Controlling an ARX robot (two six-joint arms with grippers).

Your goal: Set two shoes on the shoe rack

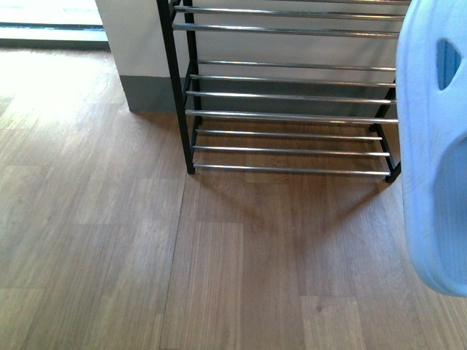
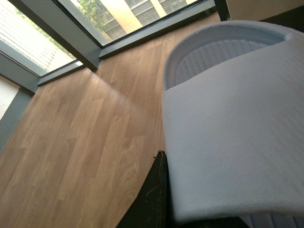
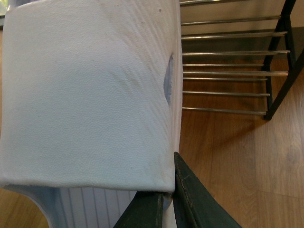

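Observation:
The shoe rack (image 1: 292, 117) stands on the wood floor against the wall, its black uprights carrying tiers of silver rods with nothing on the ones in view. A pale blue slide sandal (image 1: 438, 182) hangs close at the right edge of the front view, in front of the rack's right end; no arm shows there. My right gripper (image 3: 168, 190) is shut on a pale blue slide sandal (image 3: 90, 104), its side wall pinched between both dark fingers, with the rack (image 3: 228, 73) just beyond. My left gripper (image 2: 164, 164) is shut on the other sandal (image 2: 232, 133); only one finger (image 2: 152, 199) shows beside the strap.
Wood plank floor (image 1: 146, 255) spreads in front of the rack. A pale wall with grey skirting (image 1: 146, 91) stands left of the rack. A floor-level window with dark frames (image 2: 71, 52) lies beyond the left arm, and bright glare falls on the floor at far left (image 1: 44, 80).

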